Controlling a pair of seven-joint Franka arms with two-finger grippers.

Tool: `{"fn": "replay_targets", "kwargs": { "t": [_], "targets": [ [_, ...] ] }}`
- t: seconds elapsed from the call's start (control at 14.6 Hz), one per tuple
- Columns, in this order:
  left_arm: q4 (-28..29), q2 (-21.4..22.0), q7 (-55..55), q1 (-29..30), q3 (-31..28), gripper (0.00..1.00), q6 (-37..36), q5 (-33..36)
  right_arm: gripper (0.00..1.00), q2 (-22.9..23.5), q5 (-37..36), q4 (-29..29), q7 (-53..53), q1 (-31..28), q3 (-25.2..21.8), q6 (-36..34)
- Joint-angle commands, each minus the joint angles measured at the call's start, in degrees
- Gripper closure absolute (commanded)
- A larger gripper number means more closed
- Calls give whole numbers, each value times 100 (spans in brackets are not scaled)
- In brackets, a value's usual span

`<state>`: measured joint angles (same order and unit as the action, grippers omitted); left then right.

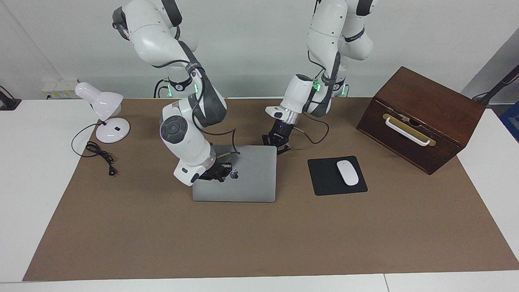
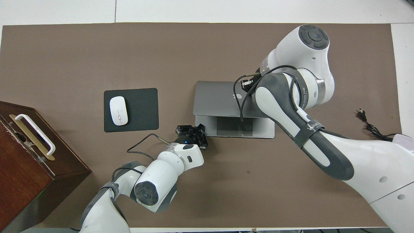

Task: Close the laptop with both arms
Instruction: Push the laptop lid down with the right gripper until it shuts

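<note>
Brown matting covers the surface, which carries one laptop, one mouse and one lamp. Silver-grey, the laptop is about half open at centre. Right gripper rests on its lid, left gripper by its corner; I cannot tell either's fingers' state.

The mouse lies on the mouse pad, between the laptop and the wooden box.
</note>
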<state>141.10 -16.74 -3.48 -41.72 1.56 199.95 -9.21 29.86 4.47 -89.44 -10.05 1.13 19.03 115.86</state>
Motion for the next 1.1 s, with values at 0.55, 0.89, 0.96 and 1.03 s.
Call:
{"fn": "replay_targets", "kwargs": {
  "t": [0.55, 0.89, 0.96, 1.03],
  "targets": [
    [-83, -339, -162, 23, -69, 100, 79, -46, 100, -156, -25, -697, -94, -139, 136, 648],
    [-83, -339, -162, 23, -69, 100, 79, -46, 100, -156, -52, -882, -94, -139, 136, 877],
    [-83, -339, -162, 23, -69, 100, 79, -46, 100, -156, -52, -882, -94, -139, 136, 886],
    [-83, -339, -162, 23, -69, 100, 79, -46, 100, -147, -52, -899, -94, -139, 136, 895]
  ]
}}
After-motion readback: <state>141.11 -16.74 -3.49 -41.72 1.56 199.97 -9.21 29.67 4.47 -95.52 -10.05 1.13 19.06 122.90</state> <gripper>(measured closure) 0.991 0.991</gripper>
